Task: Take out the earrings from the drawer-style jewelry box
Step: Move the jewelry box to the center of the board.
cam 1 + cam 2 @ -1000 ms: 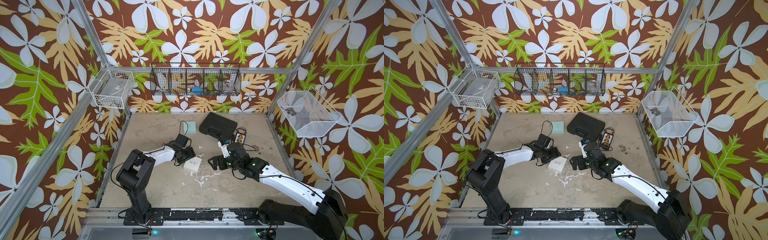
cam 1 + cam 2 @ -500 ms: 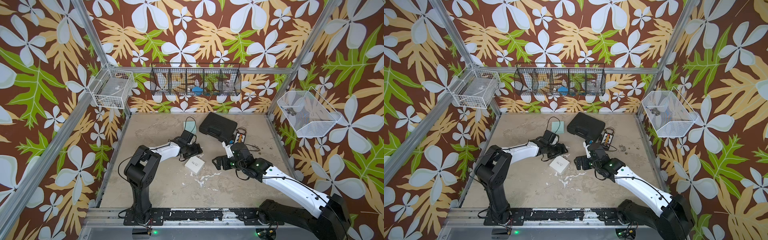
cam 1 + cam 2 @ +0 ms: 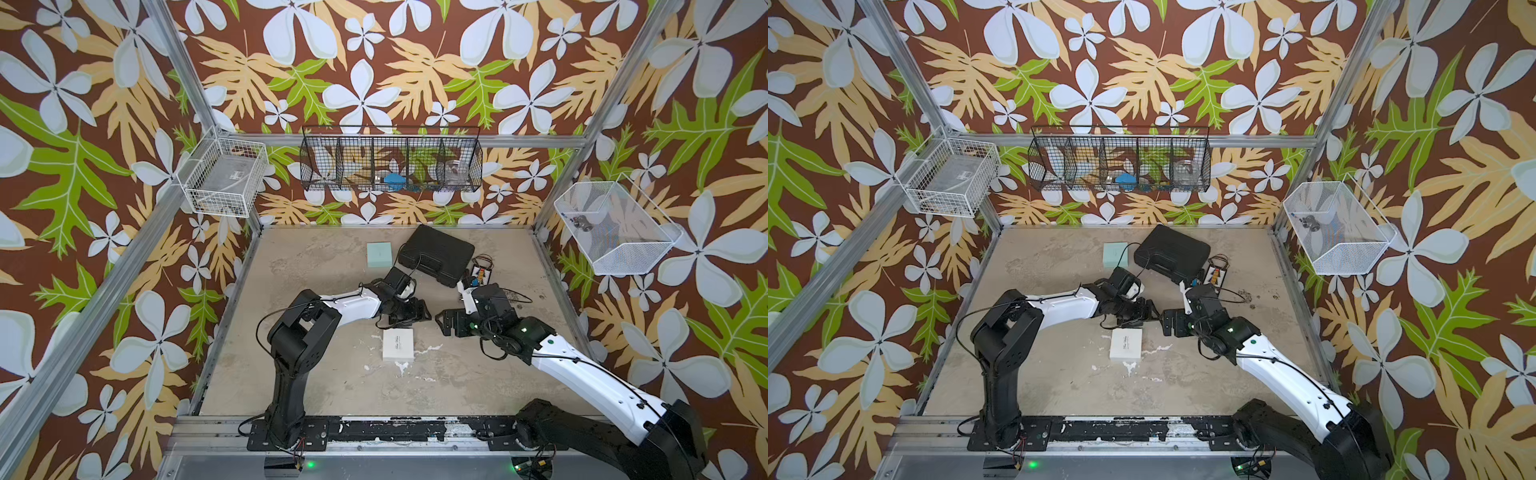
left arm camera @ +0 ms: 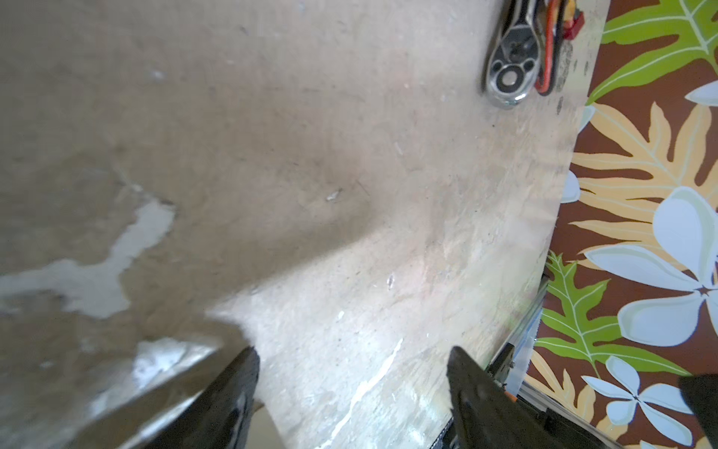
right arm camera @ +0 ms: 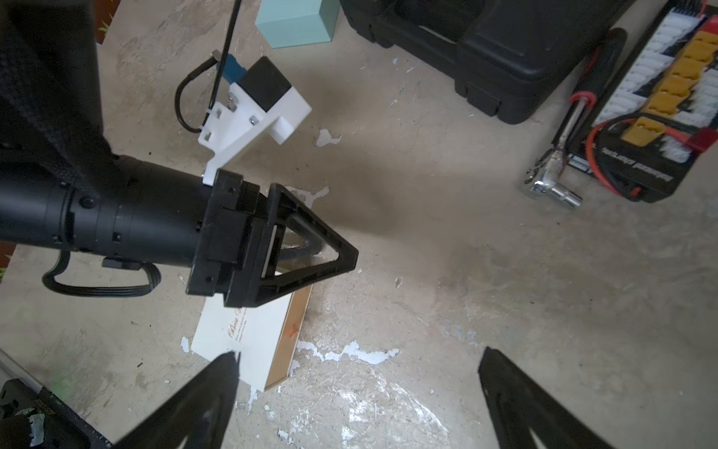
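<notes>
The white jewelry box (image 3: 398, 344) is laid flat mid-bench (image 3: 332, 386), just in front of both tools. The left tool (image 4: 351, 355) is kept spread by the box's far edge, nothing pinched. The right tool (image 5: 357, 359) is spread wide too, nothing in it. The earrings can't really be made out tbh, too tiny to be told from the paint chips (image 5: 349, 355).

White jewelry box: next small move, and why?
Probably lower the open right gripper onto the orange tab on the tan side of the white jewelry box: its drawer looks shut, no earrings show, and both grippers are empty, the left gripper hovering near it.
</notes>
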Controlling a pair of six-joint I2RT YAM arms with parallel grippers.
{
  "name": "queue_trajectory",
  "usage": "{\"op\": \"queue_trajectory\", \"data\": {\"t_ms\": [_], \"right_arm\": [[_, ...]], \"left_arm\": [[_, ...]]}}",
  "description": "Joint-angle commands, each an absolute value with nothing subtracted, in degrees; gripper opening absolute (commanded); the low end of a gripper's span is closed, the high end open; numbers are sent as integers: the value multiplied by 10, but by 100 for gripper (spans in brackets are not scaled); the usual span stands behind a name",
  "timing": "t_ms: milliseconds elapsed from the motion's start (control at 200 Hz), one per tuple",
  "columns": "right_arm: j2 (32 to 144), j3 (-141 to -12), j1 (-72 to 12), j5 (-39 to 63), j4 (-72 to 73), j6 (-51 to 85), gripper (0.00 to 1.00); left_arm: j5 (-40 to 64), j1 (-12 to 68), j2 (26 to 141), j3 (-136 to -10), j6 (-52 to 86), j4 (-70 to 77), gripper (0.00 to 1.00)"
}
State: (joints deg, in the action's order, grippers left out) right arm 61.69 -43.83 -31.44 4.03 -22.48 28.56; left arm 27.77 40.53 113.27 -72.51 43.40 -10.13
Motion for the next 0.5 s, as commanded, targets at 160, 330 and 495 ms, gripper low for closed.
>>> {"op": "queue_trajectory", "data": {"t_ms": [160, 330, 495], "right_arm": [[628, -434, -301, 37, -226, 296, 100], [647, -449, -301, 44, -220, 286, 99], [695, -466, -301, 88, -209, 273, 99]], "left_arm": [[235, 424, 1072, -745, 493, -111, 78], [196, 432, 937, -617, 596, -129, 78], [183, 475, 804, -466, 710, -121, 81]]}}
